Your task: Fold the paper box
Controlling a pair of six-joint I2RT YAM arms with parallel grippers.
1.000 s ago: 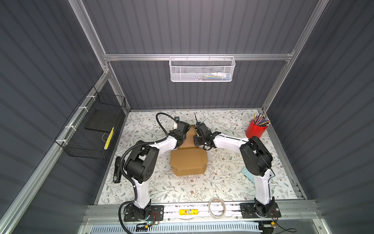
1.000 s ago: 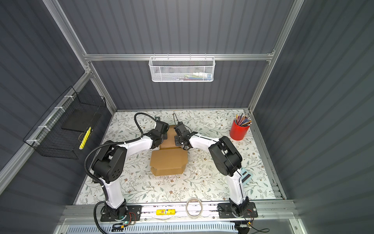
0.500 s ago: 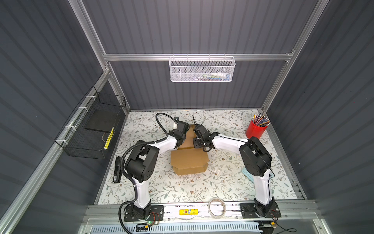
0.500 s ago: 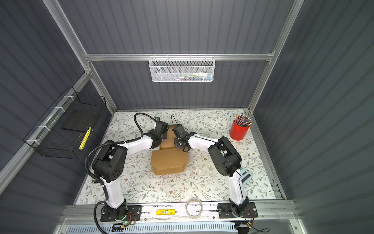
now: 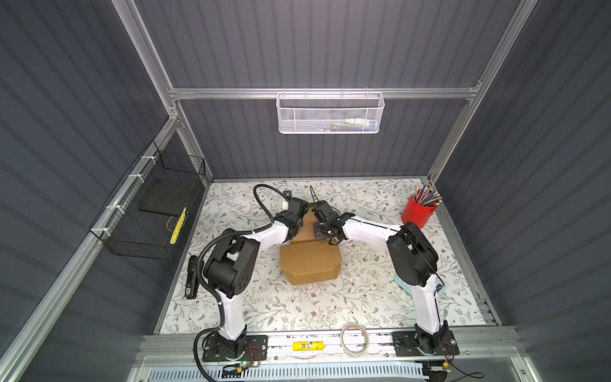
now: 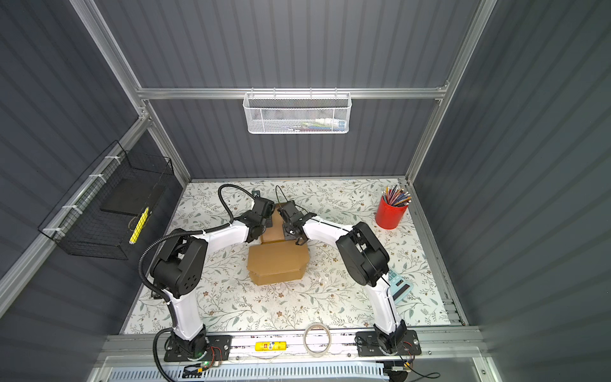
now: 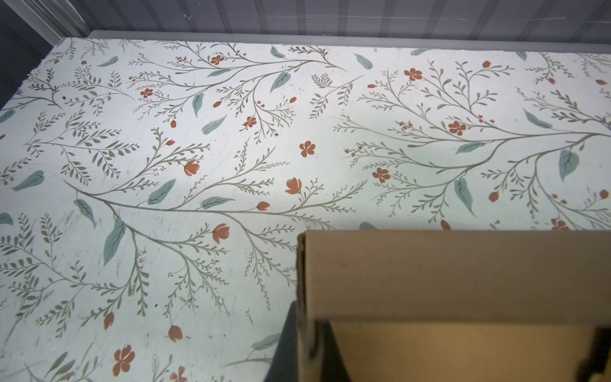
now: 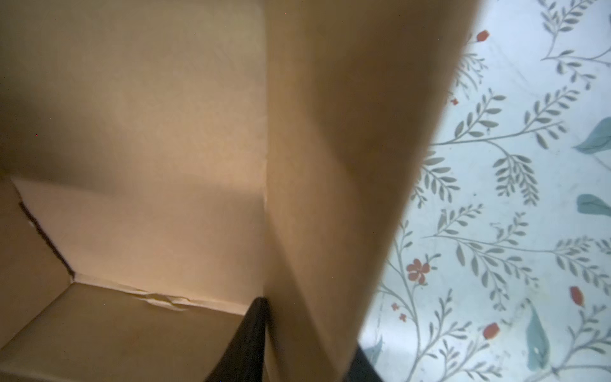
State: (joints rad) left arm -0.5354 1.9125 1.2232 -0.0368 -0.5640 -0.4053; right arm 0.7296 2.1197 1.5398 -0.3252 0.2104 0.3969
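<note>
The paper box [image 5: 309, 261] sits in the middle of the table [image 5: 363, 297], its near part lying low and flat while both arms crowd its far end. The left gripper [image 5: 295, 230] is pinched tight on a thin side wall, seemingly to hold it upright. The right gripper [image 5: 326, 237] has its 2 fingers [image 8: 251, 334] part open around a raised flap, probably so that flap can be swung inward and tucked against the wall

view: left wrist | paper box [image 7: 456, 274] panel close, standing upright | floral table [image 7: 198, 148] beyond | grey back wall [image 7: 330, 15] behind
</note>
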